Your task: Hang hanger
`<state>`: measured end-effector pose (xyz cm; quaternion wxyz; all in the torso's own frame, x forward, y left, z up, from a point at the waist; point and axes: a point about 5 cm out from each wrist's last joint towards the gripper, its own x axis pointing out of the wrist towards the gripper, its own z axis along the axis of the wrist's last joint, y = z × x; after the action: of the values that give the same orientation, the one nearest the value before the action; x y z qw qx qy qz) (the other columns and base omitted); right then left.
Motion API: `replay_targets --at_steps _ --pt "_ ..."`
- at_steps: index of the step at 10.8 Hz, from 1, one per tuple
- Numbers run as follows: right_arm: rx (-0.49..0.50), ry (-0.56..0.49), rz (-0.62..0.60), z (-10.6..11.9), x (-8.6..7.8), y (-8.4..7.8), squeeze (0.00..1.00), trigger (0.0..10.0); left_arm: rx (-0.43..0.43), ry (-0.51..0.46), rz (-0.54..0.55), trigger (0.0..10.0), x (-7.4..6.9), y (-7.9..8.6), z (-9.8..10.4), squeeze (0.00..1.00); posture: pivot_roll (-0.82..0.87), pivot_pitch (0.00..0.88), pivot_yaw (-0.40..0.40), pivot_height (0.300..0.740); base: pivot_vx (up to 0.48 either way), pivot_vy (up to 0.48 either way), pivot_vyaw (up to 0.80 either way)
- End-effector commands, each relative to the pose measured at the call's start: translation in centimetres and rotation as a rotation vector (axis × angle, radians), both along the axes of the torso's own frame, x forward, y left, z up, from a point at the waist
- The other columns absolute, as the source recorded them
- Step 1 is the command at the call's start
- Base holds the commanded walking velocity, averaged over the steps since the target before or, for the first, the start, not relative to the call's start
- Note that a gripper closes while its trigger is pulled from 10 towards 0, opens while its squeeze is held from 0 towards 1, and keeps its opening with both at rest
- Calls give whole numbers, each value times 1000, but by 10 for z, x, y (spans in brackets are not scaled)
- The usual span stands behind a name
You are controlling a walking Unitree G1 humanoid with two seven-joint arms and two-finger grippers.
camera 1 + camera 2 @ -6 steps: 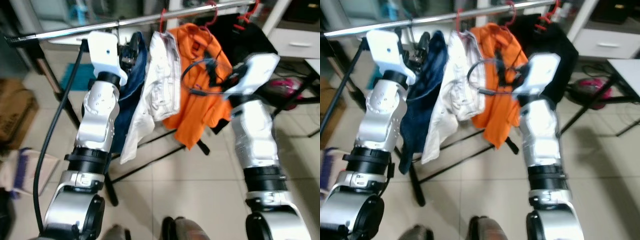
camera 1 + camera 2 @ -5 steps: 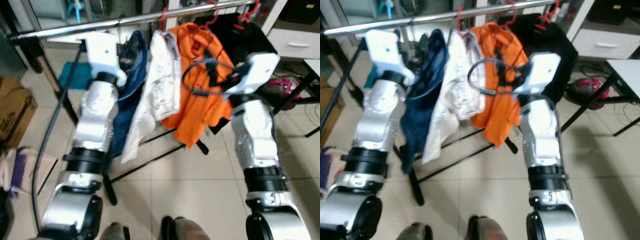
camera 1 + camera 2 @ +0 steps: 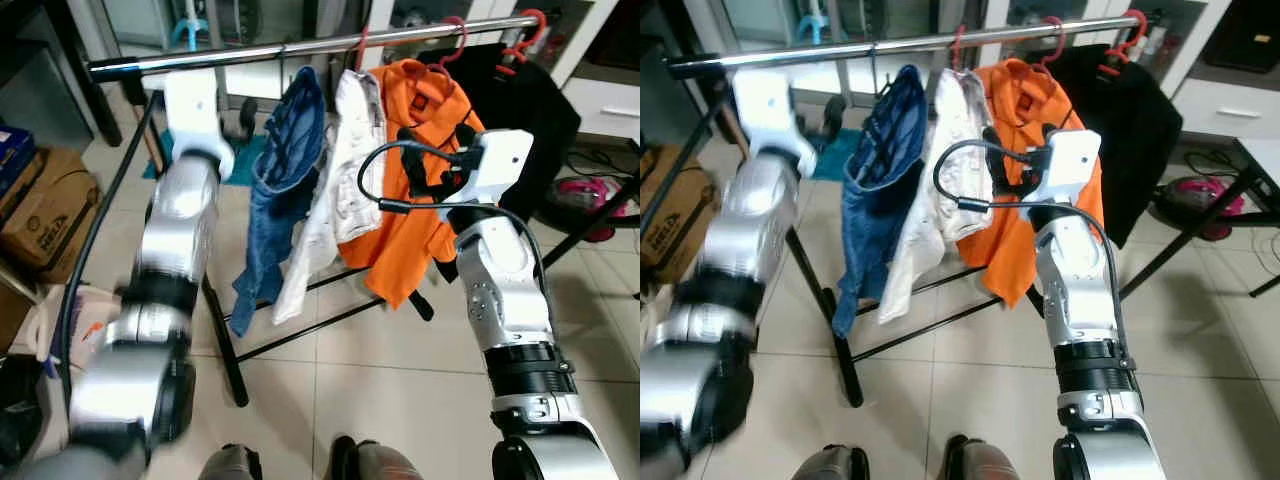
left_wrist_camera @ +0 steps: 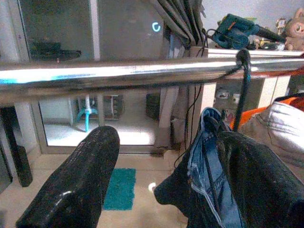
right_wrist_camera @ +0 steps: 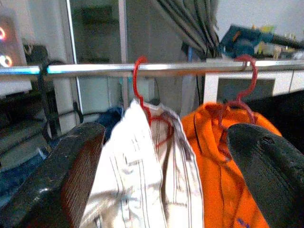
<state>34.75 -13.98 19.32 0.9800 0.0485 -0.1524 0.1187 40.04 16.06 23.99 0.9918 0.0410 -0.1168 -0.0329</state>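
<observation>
Jeans [image 3: 282, 190] hung from the rail [image 3: 300, 47] on a black hanger [image 4: 243, 80] as your left claw [image 4: 166, 190] and right claw [image 5: 166, 175] stood spread and empty, your job apparently done.

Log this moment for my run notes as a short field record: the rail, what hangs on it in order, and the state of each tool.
rail: metal rail, horizontal
garments, robot's left to right: blue jeans; white shirt; orange shirt; black garment
jeans hanger: black hook, over the rail
left tool: open, below the rail, beside the jeans
right tool: open, facing the white and orange shirts
floor: pale tiles
</observation>
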Motion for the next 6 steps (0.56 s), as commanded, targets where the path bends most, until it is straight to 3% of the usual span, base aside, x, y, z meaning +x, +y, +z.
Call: replay_targets --at_steps 1,6 --pt "-18 30 -11 -10 -2 0 0 10000 12 -2 -23 10000 4 -3 5 1000 -101 108 -53 740 0 0 0" --pt "-32 73 -9 -27 -12 6 0 10000 -19 107 -197 10000 13 -35 -6 1000 -132 125 -20 740 0 0 0"
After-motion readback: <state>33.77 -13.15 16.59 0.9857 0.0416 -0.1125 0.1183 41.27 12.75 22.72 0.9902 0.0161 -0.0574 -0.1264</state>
